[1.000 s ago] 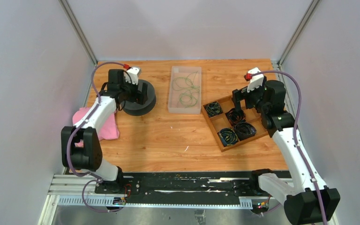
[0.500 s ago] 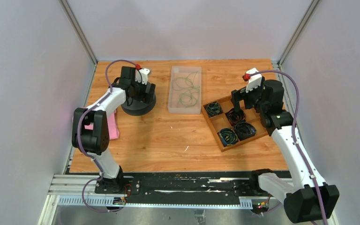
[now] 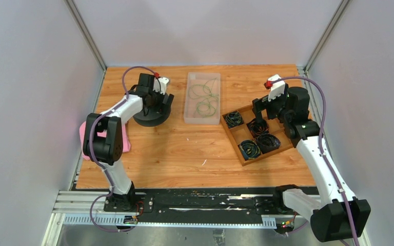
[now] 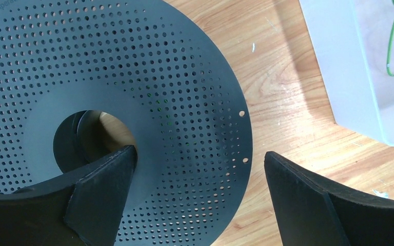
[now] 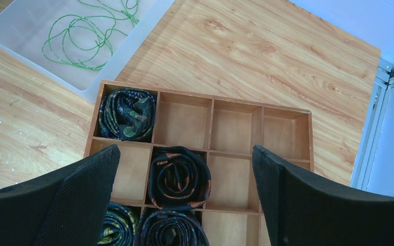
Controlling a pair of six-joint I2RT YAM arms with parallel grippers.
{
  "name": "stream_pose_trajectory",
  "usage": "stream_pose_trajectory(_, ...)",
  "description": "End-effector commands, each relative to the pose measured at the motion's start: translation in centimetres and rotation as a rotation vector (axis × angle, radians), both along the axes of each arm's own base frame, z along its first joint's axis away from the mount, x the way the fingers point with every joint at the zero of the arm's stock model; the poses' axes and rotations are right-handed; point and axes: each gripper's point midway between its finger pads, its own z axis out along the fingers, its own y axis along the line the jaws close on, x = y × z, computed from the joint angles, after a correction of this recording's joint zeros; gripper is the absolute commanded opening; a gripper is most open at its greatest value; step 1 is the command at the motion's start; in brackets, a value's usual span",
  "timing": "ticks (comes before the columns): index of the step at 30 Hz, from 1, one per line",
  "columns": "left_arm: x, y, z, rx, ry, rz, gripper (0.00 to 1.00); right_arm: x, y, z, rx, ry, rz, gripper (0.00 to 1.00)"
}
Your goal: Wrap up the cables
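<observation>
three pale grey walls (image 3: 25, 77) close in your wooden table (image 3: 184, 148), with a black rail (image 3: 200, 202) along the near edge. the green cables (image 3: 204, 97) lie loose in a clear tray (image 3: 192, 117) at the far middle, touched by neither arm. your left gripper (image 4: 197, 164) hangs wide open over a dark perforated disc (image 4: 133, 66); your right gripper (image 5: 184, 148) gapes empty above a partitioned wooden box (image 5: 236, 101) of dark coils (image 5: 177, 177). a pink patch (image 3: 125, 141), maybe a cloth, peeks out at the left edge.
</observation>
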Motion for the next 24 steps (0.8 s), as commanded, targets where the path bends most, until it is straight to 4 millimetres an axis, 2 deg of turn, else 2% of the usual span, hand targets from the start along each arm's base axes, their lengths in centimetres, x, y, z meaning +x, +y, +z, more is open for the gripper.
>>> stream_pose_trajectory(1,-0.3,0.1,-1.1,0.034,0.029,-0.006,0.99,-0.2,0.1,-0.8,-0.010,0.019,0.023,0.99)
stream_pose_trajectory(5,-2.0,0.0,-1.1,0.029,0.055,-0.044,0.91,-0.2,0.1,-0.9,-0.011,0.022,0.023,0.99)
stream_pose_trajectory(9,-5.6,-0.4,-1.2,0.014,0.087,-0.121,0.86,-0.1,0.1,-1.1,-0.015,0.029,0.026,0.99)
stream_pose_trajectory(16,-11.3,0.6,-2.2,0.048,0.120,-0.210,0.82,-0.1,0.4,-1.7,-0.012,0.048,0.036,0.99)
stream_pose_trajectory(24,-15.5,-1.3,-1.2,0.002,0.063,-0.403,0.79,0.3,0.6,-3.0,-0.010,0.092,0.044,0.99)
